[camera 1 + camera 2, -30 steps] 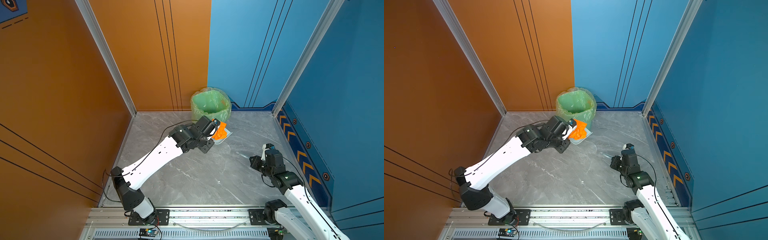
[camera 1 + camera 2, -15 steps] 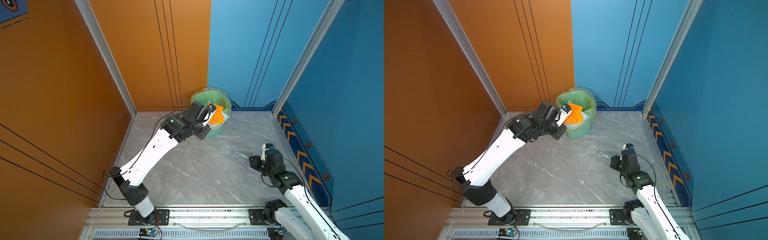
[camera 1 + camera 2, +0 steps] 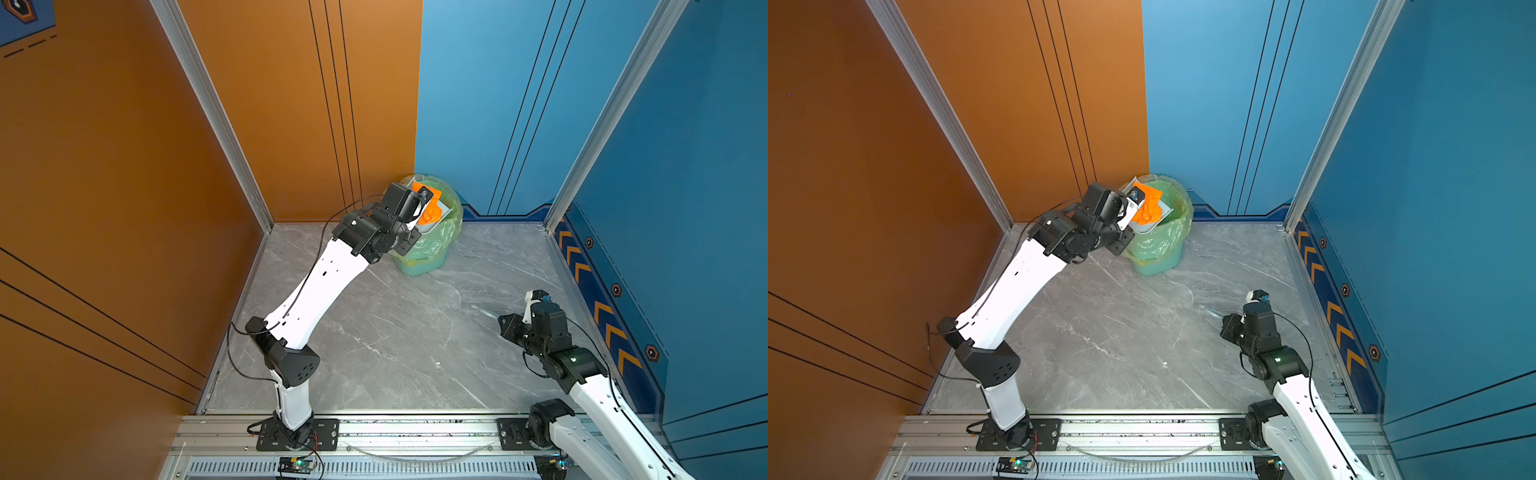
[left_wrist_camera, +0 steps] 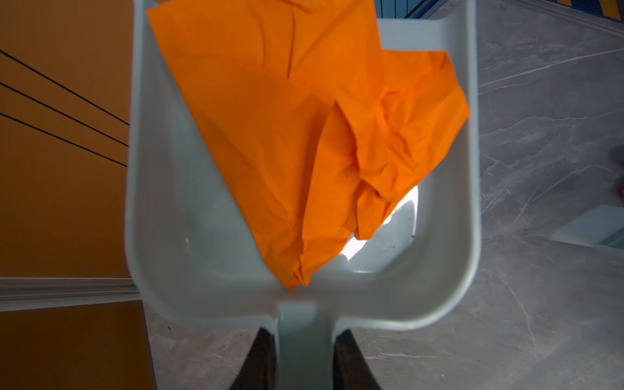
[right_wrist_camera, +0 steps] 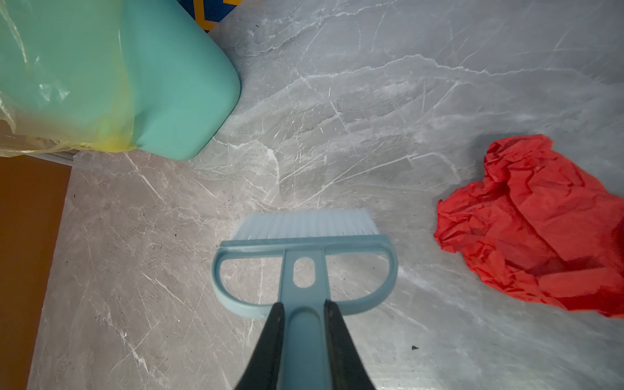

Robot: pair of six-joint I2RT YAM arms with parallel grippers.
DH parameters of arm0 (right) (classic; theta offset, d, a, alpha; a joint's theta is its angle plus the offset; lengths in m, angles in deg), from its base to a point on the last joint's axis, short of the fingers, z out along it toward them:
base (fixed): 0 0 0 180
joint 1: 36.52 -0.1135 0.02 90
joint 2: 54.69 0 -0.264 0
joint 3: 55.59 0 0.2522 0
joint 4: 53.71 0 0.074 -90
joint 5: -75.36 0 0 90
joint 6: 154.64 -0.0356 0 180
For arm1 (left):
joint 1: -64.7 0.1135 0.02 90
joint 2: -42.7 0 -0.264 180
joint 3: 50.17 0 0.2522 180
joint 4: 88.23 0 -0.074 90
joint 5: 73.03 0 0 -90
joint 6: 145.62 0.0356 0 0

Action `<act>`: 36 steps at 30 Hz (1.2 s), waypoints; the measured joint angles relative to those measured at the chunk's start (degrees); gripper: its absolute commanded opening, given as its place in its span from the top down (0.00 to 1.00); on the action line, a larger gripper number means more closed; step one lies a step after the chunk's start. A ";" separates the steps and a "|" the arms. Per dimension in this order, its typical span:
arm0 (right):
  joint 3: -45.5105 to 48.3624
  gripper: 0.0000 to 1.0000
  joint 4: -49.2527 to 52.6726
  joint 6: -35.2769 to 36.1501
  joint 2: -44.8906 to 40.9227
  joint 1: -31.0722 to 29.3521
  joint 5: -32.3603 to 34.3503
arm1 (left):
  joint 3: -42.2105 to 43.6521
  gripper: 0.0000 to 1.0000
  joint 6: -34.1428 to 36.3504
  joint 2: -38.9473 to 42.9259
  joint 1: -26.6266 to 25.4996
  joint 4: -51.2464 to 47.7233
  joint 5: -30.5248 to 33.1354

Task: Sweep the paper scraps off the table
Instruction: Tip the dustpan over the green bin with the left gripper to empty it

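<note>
An orange paper scrap [image 4: 304, 135] lies in a pale grey dustpan [image 4: 189, 219], whose handle my left gripper [image 4: 305, 334] is shut on. In both top views the dustpan [image 3: 1144, 226] hangs tilted over the mouth of the bin [image 3: 428, 257], with the orange scrap [image 3: 430, 210] inside it. My right gripper [image 5: 302, 305] is shut on the handle of a light blue brush [image 5: 304, 243] with white bristles, held low over the table [image 5: 337, 118]. A red paper scrap [image 5: 526, 229] lies on the table beside the brush; it shows in the right wrist view, and a sliver of it at the right edge of the left wrist view.
The teal bin [image 5: 175, 84] with its translucent green liner [image 5: 50, 67] stands at the back against the orange and blue walls. Aluminium rails frame the table [image 3: 395, 332]. My right arm [image 3: 552, 332] sits near the right wall.
My left arm has lifted the dustpan with the orange scrap from beside the bin up over its rim. The right arm and brush have not moved.
</note>
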 measured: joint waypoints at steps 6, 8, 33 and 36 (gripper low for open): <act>0.61 1.00 0.00 -0.22 -1.18 0.02 0.00 | -5.20 1.00 4.48 -5.40 1.84 -0.11 4.15; 0.85 1.00 0.04 -0.22 -1.64 0.02 0.00 | -6.97 1.00 6.05 -7.06 2.16 -0.15 5.57; 1.53 1.00 1.20 -0.20 -5.77 0.46 0.02 | -20.76 1.00 28.33 -19.74 2.69 -0.09 18.75; 1.75 1.00 1.57 -0.20 -6.01 0.46 0.00 | -20.76 1.00 29.29 -19.89 3.04 0.52 19.28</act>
